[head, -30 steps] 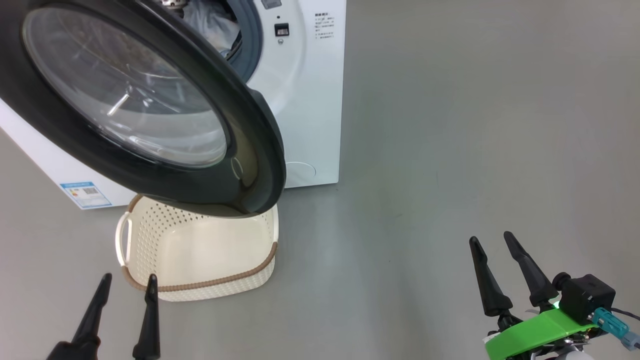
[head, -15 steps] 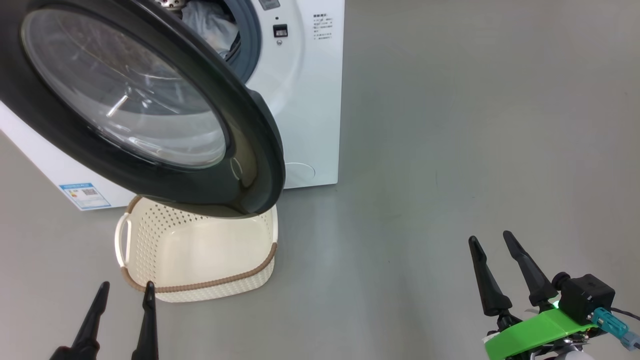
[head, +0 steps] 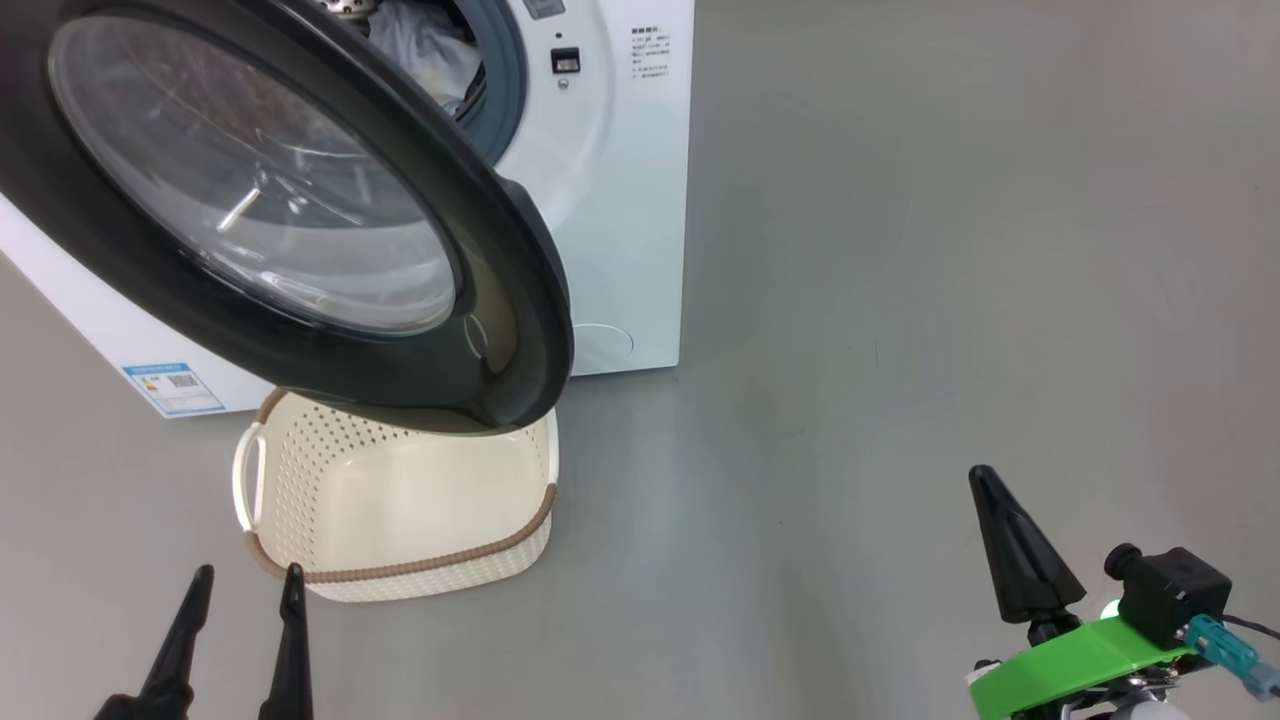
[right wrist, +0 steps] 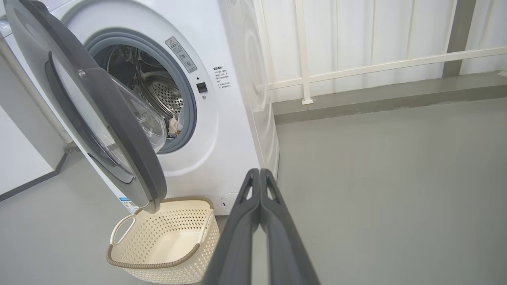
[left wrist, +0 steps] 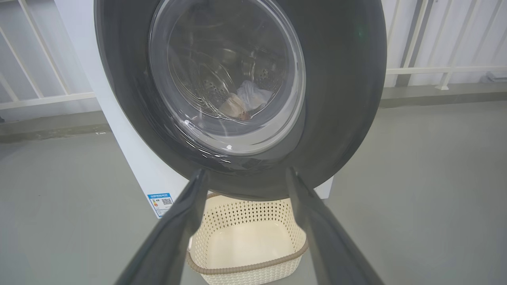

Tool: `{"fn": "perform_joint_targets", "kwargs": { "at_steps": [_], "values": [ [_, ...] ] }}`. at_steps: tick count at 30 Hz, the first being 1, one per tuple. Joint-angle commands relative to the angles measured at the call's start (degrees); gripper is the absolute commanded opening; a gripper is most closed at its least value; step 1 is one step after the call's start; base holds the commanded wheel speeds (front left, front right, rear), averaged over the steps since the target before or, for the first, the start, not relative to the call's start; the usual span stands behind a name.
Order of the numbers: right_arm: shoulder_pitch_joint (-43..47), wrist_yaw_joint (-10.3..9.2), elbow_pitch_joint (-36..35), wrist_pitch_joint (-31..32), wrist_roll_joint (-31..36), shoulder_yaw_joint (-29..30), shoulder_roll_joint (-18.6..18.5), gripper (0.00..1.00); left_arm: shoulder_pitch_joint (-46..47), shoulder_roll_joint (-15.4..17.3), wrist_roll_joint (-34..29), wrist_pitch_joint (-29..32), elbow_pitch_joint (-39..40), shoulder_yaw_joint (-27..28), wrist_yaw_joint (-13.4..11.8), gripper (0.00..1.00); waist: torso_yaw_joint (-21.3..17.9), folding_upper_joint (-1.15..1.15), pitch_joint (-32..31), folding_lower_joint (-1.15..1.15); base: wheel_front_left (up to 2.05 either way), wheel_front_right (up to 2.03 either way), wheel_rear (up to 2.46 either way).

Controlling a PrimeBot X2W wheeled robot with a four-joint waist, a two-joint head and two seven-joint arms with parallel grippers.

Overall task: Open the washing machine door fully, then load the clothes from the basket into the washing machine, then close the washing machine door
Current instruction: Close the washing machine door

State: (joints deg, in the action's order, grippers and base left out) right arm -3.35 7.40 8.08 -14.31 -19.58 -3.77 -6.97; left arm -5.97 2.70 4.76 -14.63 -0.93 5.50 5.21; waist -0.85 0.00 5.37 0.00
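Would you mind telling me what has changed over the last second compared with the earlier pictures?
The right gripper closed its two fingers together, on nothing. The left gripper stayed open. The washing machine door stayed swung open above the empty basket, with the clothes inside the washing machine.
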Motion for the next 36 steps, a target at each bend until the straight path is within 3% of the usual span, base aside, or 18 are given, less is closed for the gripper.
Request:
{"fn": "perform_joint_targets", "kwargs": {
  "at_steps": [1,13,22,28,36],
  "values": [
    [-0.47,0.09,-2.29,-0.69,0.10,-1.05,-0.02,0.00,0.57,0.24,-0.04,-0.37,1.28,1.79,-0.63,1.00,0.06,0.00,0.16,0.00,0.00,0.00,0.00],
    [-7.73,0.09,-18.41,-0.69,-2.61,-2.66,-0.65,0.00,1.12,0.19,0.69,-0.37,0.53,1.27,-1.01,1.00,1.24,0.00,0.52,0.00,0.00,0.00,0.00],
    [-19.19,0.09,-27.45,-0.14,-5.65,-14.99,-3.22,0.00,2.37,0.19,1.41,-0.37,0.59,-0.50,-0.99,1.00,4.45,0.00,1.12,0.00,0.00,0.00,0.00],
    [-24.38,0.09,-26.46,1.62,-7.77,-25.37,-2.85,0.00,4.23,0.19,2.29,-0.37,0.38,-3.37,-1.28,1.00,8.71,0.00,1.90,0.00,0.00,0.00,0.00],
    [-22.06,0.09,-14.90,3.38,-9.60,-34.10,-3.28,0.00,6.54,0.18,3.82,-0.37,0.42,-6.89,-1.97,1.00,14.23,0.00,4.09,0.00,0.00,0.00,0.00]
  ]
}}
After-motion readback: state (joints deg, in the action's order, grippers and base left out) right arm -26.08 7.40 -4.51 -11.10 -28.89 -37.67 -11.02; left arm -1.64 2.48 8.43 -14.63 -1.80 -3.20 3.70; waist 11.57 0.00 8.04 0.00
